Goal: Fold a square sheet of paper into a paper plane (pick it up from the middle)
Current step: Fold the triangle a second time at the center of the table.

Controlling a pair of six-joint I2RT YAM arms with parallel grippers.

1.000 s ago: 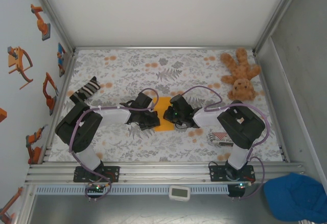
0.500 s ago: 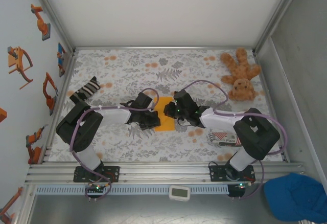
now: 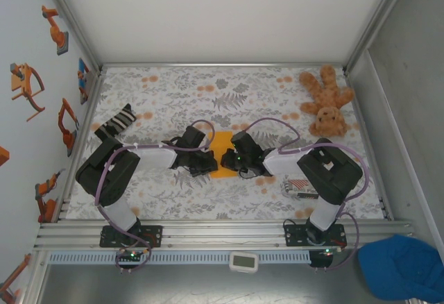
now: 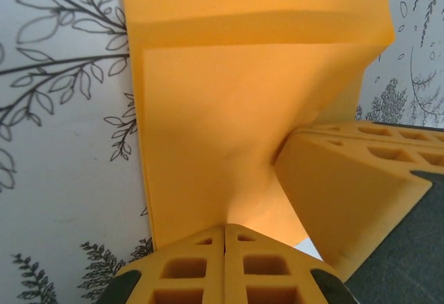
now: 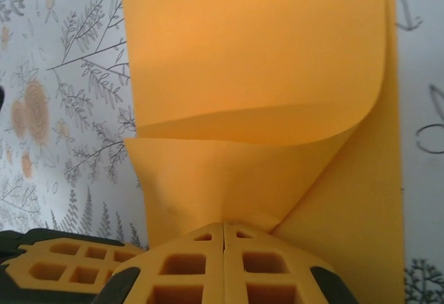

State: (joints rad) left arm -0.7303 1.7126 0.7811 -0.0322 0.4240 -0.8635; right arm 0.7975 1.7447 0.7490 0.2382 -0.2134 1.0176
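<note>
The square sheet of paper, bright orange and folded over, lies mid-table between my two grippers. My left gripper is at its left edge and my right gripper at its right edge, the tips nearly meeting. In the left wrist view the paper rises in a curve into my left gripper, which is shut on it; the right gripper's fingers show beside it. In the right wrist view a curled flap of paper runs into my shut right gripper, with the left gripper's fingers at lower left.
A brown plush teddy lies at the back right corner. A red-and-white striped packet sits under the right arm's elbow. A black-and-white striped object rests near the left edge. A blue cloth lies off the table at front right.
The right arm swung its elbow out to the right, then drew back in. Its gripper stayed at the paper's right edge. The left arm has not moved.
</note>
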